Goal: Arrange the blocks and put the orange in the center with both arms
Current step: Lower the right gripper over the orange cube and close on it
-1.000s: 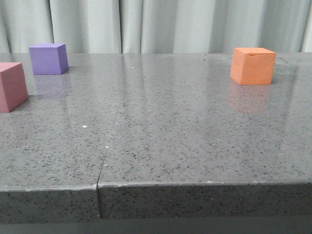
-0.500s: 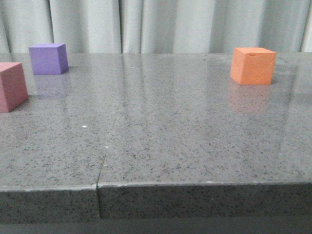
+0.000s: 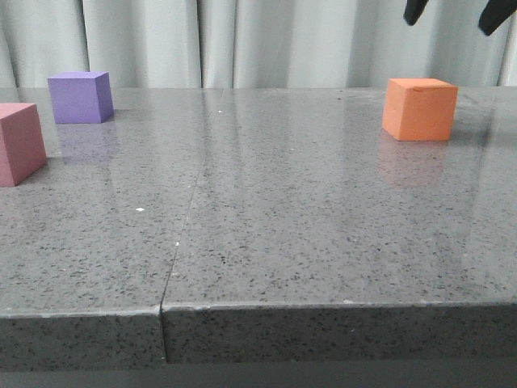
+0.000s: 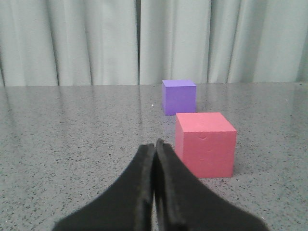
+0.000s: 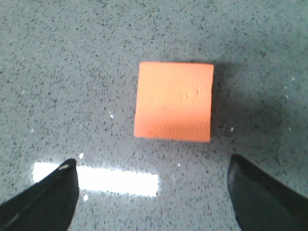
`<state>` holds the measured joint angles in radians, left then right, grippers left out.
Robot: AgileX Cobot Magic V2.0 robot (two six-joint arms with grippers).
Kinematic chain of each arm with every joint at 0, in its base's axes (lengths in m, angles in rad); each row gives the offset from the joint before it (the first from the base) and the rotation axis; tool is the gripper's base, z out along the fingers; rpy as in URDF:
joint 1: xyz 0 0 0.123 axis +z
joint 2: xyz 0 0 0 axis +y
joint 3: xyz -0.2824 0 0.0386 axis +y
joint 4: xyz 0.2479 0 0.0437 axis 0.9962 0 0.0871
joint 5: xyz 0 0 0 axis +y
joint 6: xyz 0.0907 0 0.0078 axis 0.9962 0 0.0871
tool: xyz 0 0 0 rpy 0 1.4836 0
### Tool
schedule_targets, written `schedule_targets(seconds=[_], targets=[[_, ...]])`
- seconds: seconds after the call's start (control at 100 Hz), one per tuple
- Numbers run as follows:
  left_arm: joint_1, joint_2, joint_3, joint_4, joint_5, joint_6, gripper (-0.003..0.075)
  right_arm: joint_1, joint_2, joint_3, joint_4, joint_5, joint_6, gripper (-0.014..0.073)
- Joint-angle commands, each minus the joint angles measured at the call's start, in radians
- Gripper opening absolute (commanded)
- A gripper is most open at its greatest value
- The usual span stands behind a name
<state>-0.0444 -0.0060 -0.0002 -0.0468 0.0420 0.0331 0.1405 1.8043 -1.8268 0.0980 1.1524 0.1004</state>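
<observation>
- You have three foam cubes sitting loose on the grey speckled surface (image 3: 266, 218); none of them rests in or on anything else.
- The orange cube (image 3: 419, 108) stands far back on the right side of the surface in the front view, upright, with a small dent near one upper edge.
- Your right pincer (image 3: 456, 12) hangs above that orange cube (image 5: 174, 101), only its two dark fingertips (image 3: 416, 10) entering the top of the front view.
- From the right wrist view you look straight down on the cube's top face; the two fingers (image 5: 45, 195) of the right pincer (image 5: 153, 195) are spread wide, wider than the cube, and grip nothing.
- The cube lies ahead of the gap between those fingers, clear of both.
- The purple cube (image 3: 79, 97) stands far back on the left side of the surface.
- The pink cube (image 3: 20, 143) sits nearer to you at the left edge of the front view, partly cut off, close to the purple one but not touching it.
- Your left pincer (image 4: 155, 149) shows only in the left wrist view: its fingers (image 4: 132, 187) are pressed together with nothing between them.
- It sits low over the surface, the pink cube (image 4: 205, 143) some way ahead of its tips and off to the right, with the purple cube (image 4: 179, 96) further off behind that.
- A pale curtain (image 3: 242, 40) closes off the back.
</observation>
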Motion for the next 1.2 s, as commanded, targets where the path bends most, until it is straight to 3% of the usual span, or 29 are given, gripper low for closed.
schedule_targets(seconds=[0.0,0.24,0.82,0.92,1.07,1.19], targets=[[0.002,-0.029,0.042,-0.006,-0.083,0.001,-0.0020,-0.002,0.011,-0.084,-0.003,0.002,-0.012,0.0621],[0.002,-0.029,0.042,-0.006,-0.083,0.001,-0.0020,-0.002,0.131,-0.176,-0.019,0.018,0.006,0.0621],[0.002,-0.029,0.042,-0.006,-0.083,0.001,-0.0020,-0.002,0.244,-0.179,-0.033,0.008,0.006,0.0617],[0.002,-0.029,0.042,-0.006,-0.083,0.001,-0.0020,-0.002,0.244,-0.179,-0.033,0.007,0.006,0.0530],[0.002,-0.029,0.042,-0.006,-0.083,0.001,-0.0020,-0.002,0.244,-0.179,-0.033,-0.002,0.006,0.0324],[0.002,-0.029,0.042,-0.006,-0.083,0.001,-0.0020,-0.002,0.244,-0.179,-0.033,-0.016,0.006,0.0261]])
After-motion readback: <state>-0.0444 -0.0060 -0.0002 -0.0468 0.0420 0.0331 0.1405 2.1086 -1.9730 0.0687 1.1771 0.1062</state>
